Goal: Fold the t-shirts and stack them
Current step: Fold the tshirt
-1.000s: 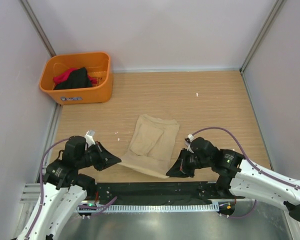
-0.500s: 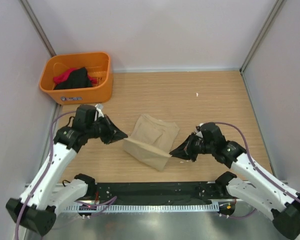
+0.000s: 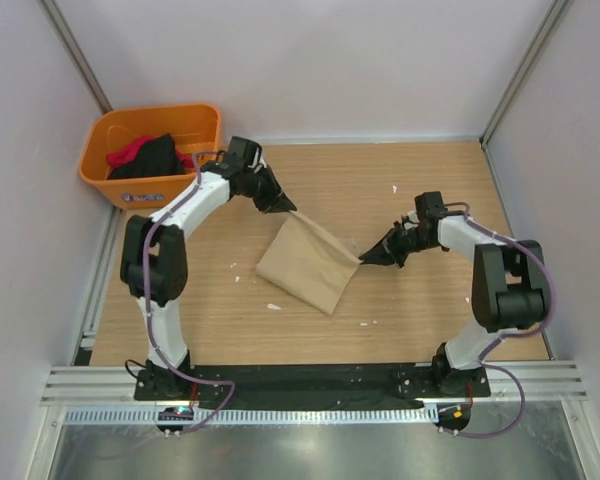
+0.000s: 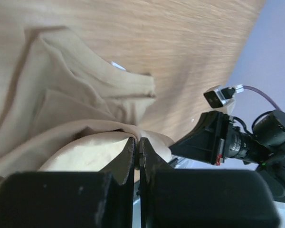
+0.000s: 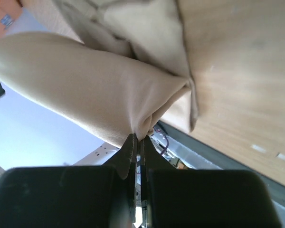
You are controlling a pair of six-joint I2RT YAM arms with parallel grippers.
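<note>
Well off to the left of the left end effector (image 3: 286, 206), the orange plastic basket (image 3: 170, 188) holds a black t-shirt (image 3: 155, 158) and a red t-shirt (image 3: 127, 152), bunched together. The left end effector has its jaws pressed together on a corner of the tan t-shirt (image 3: 305, 268). Its wrist view shows a fold of the cloth (image 4: 76, 109) pinched right at the fingertips.

From that pinch the tan t-shirt runs down and to the right as a taut edge, ending at the right end effector (image 3: 366, 260). Its lower part lies on the counter (image 3: 430, 170), nearer the arm bases than either end effector.

The right end effector is also clamped on the cloth. In its wrist view a thick, doubled roll of fabric (image 5: 99, 90) narrows into the closed tips.

The shirt looks light, limp and several layers thick. It will likely sag wherever it is unsupported, and a thin pinch may shed an inner layer. The corners of the folded edge, taken through all layers and held level, seem the surest places to grip it.
</note>
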